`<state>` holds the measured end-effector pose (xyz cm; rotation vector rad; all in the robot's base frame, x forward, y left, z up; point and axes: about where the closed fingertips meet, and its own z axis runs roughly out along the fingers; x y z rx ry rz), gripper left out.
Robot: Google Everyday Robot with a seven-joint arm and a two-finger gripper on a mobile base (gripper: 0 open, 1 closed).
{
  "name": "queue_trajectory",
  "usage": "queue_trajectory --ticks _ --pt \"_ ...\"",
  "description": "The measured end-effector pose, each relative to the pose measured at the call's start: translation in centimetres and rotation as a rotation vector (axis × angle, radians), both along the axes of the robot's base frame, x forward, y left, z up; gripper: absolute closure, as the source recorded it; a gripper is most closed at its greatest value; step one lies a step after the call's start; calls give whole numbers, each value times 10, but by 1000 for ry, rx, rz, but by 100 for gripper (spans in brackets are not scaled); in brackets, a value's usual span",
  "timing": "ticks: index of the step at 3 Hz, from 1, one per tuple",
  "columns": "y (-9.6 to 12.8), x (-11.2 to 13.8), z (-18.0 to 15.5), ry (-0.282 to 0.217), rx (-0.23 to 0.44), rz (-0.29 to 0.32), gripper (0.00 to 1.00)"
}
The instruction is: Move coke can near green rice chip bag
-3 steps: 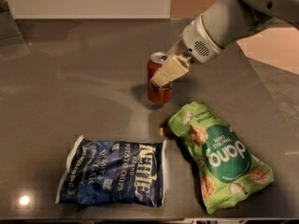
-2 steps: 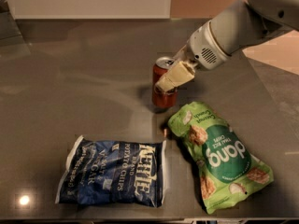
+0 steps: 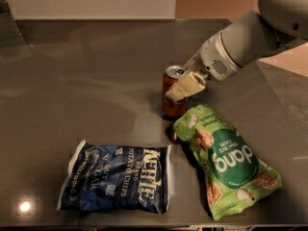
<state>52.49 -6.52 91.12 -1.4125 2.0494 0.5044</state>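
Pincer [image 3: 179, 86] open at upright coke can [image 3: 172, 109], just beside green rice chip bag [image 3: 226, 154].

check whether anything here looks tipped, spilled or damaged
Nothing stands out. The coke can is upright, by the open gripper and beside the top corner of the green rice chip bag. That bag and the blue chip bag lie flat on the table, with no spill.

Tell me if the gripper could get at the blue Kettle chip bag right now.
Probably: the gripper is open, by the coke can. The blue Kettle bag lies flat on the table, with nothing over it.
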Motion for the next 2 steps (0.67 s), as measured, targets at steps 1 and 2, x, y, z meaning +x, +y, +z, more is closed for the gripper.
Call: queue_trajectory --ticks 1,2 --pt "-3 -2 -9 -1 -10 1 13" --pt "-1 -3 -8 -2 -10 4 0"
